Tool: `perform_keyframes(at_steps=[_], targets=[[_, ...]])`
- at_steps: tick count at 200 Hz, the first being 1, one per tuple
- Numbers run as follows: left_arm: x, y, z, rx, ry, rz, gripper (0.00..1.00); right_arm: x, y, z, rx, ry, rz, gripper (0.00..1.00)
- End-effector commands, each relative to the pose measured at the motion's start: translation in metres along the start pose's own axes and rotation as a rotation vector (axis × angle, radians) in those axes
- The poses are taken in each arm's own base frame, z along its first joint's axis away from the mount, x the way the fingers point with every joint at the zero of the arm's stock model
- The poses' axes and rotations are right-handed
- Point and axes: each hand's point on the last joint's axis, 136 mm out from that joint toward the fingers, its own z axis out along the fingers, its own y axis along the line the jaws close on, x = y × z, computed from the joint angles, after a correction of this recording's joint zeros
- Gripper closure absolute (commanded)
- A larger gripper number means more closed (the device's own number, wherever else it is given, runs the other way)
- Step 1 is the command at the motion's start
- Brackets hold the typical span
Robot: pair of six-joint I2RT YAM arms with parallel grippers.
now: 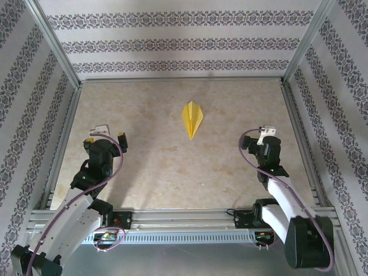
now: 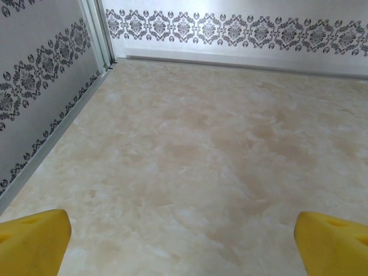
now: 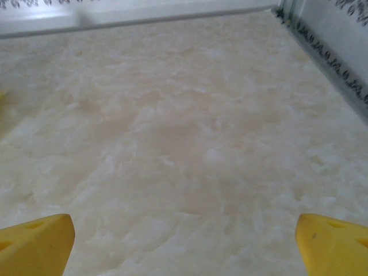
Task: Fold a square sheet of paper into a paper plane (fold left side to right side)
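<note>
1. Held above the table, the left gripper point(image 1: 106, 138) and right gripper point(image 1: 265, 137) both stand with jaws spread wide, holding nothing
2. Further out, the paper plane point(image 1: 192, 119) lies on the table point(image 1: 144, 172) between them, well apart from both, its narrow tip towards the arms
3. Folding looks finished; the risk now is a stray reach brushing the light dart, sliding it or crushing its creases, which may also spring open unpressed
</note>
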Motion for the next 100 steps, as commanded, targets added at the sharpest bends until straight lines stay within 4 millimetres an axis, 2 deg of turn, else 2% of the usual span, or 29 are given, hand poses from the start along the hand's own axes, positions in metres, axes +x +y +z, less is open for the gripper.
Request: perform_keyframes(at_steps=[1, 65, 100], targets=[[-0.004, 0.003, 0.003, -0.012, -0.021, -0.032, 0.00, -0.010, 0.006, 0.011, -0.052, -0.096, -0.007, 0.02], [0.004, 0.004, 0.011, -0.023, 0.004, -0.037, 0.00, -0.031, 0.020, 0.033, -0.145, -0.201, -0.021, 0.01], [0.011, 0.005, 0.015, -0.024, 0.026, -0.046, 0.00, -0.022, 0.023, 0.049, -0.176, -0.205, -0.027, 0.02]])
